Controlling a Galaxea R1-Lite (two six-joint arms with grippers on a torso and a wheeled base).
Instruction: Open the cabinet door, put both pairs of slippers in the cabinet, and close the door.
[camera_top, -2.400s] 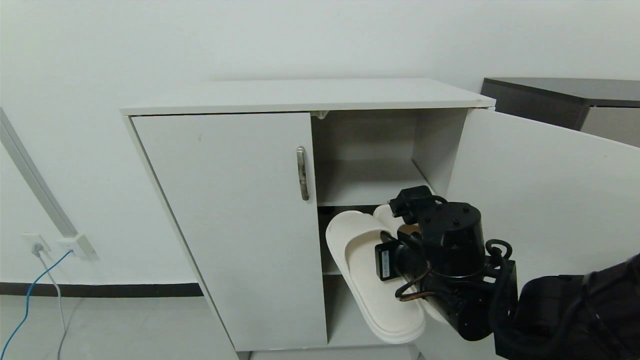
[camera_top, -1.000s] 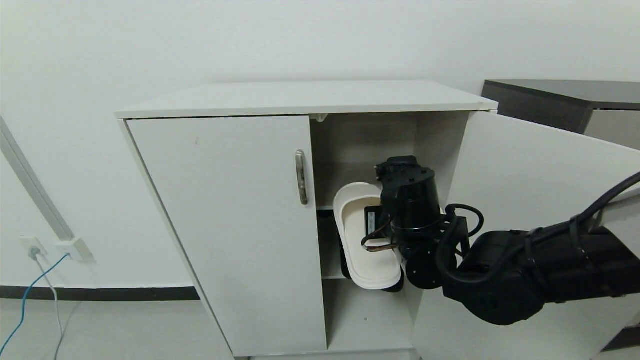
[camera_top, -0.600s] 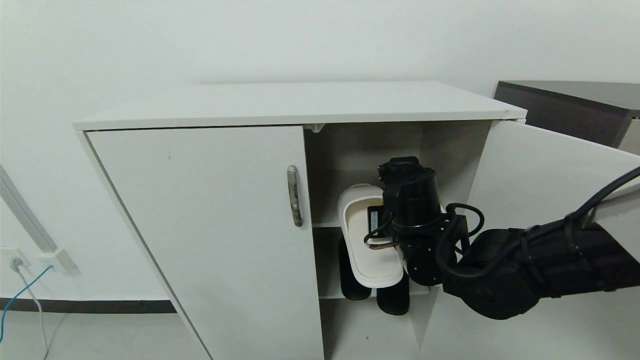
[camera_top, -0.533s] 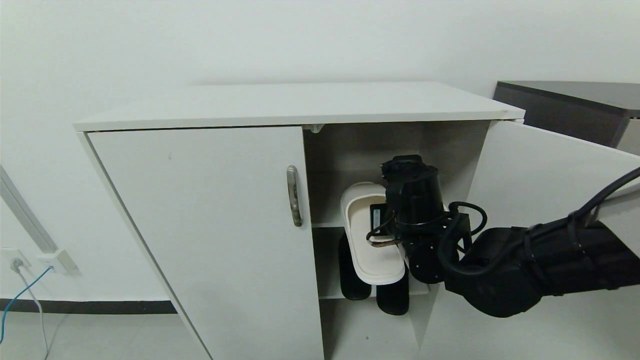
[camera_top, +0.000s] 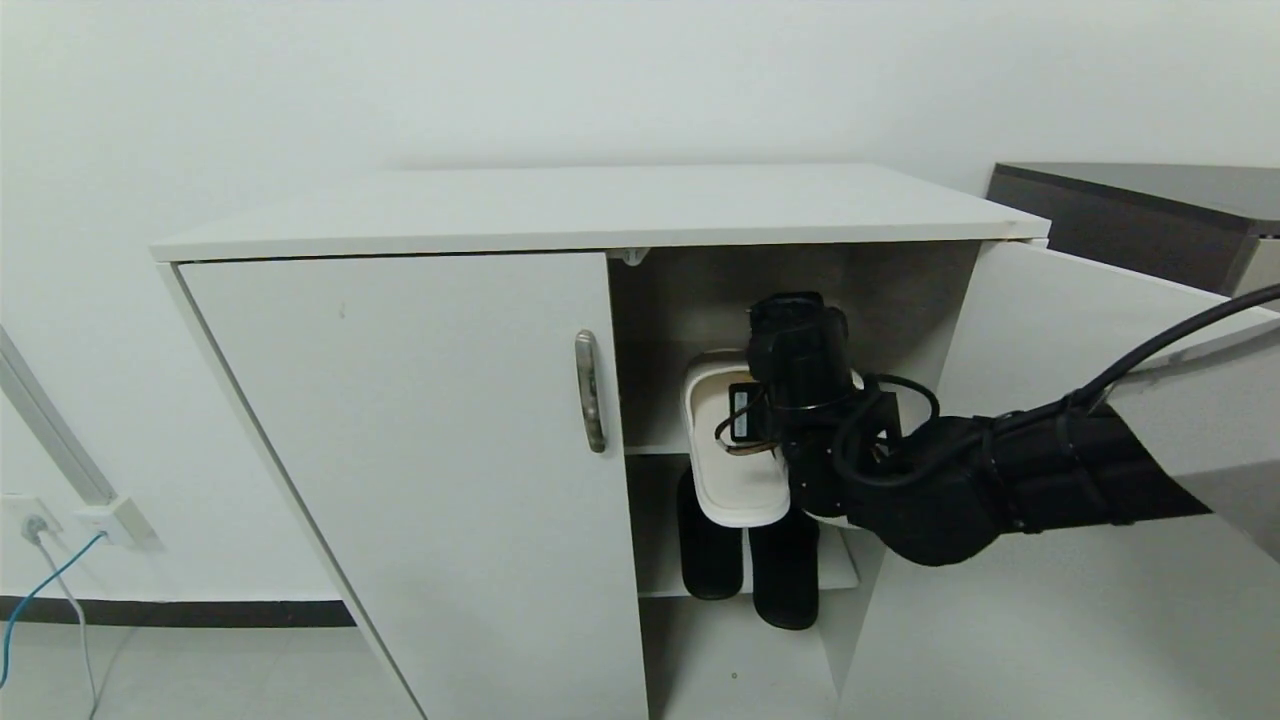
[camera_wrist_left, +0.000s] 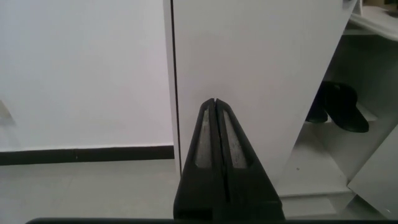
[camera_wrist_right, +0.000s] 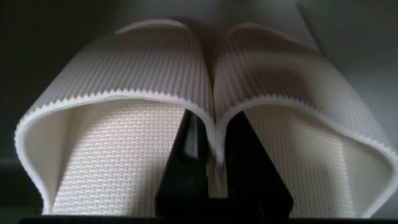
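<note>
The white cabinet (camera_top: 590, 205) has its right door (camera_top: 1060, 330) swung open and its left door (camera_top: 420, 450) closed. My right gripper (camera_wrist_right: 208, 165) is shut on the pair of white slippers (camera_wrist_right: 205, 112), pinching their inner edges together. In the head view the white slippers (camera_top: 735, 470) lie over the upper shelf, heels jutting past its front edge. A pair of black slippers (camera_top: 750, 560) sits on the middle shelf below them; the black slippers (camera_wrist_left: 339, 106) also show from the left wrist. My left gripper (camera_wrist_left: 214, 102) is shut and empty, low in front of the closed left door.
A metal handle (camera_top: 590, 390) runs down the left door's right edge. A dark cabinet (camera_top: 1140, 215) stands behind the open door at the right. A wall socket (camera_top: 75, 520) with a blue cable sits low at the left, above grey floor.
My right arm has carried the white slippers up and deeper into the cabinet, onto the upper shelf. The head camera has moved closer to the cabinet.
</note>
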